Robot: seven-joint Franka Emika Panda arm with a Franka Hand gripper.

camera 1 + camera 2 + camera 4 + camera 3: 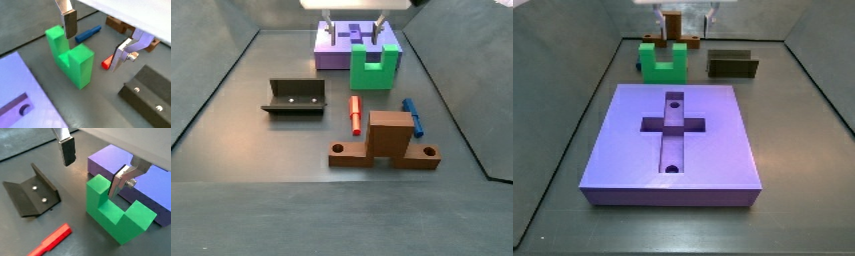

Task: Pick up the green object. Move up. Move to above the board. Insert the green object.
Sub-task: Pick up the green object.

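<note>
The green object [72, 57] is a bright green U-shaped block. It stands on the dark floor with its prongs up, close against the end of the lavender board [700, 140]. It also shows in a wrist view [113, 213] and in both side views [663, 62] [374, 68]. My gripper [97, 42] hangs open a little above the green object, and nothing is between the fingers. One finger [69, 22] is just past a prong and the opposite finger [120, 180] is beside the block. In a side view the gripper [354, 28] is over the board's end and the green object.
The fixture [295, 97] stands on the floor to one side of the green object. A blue peg [89, 34], a red peg [354, 113] and a brown T-shaped block [385, 140] lie beyond the green object. Grey walls ring the floor.
</note>
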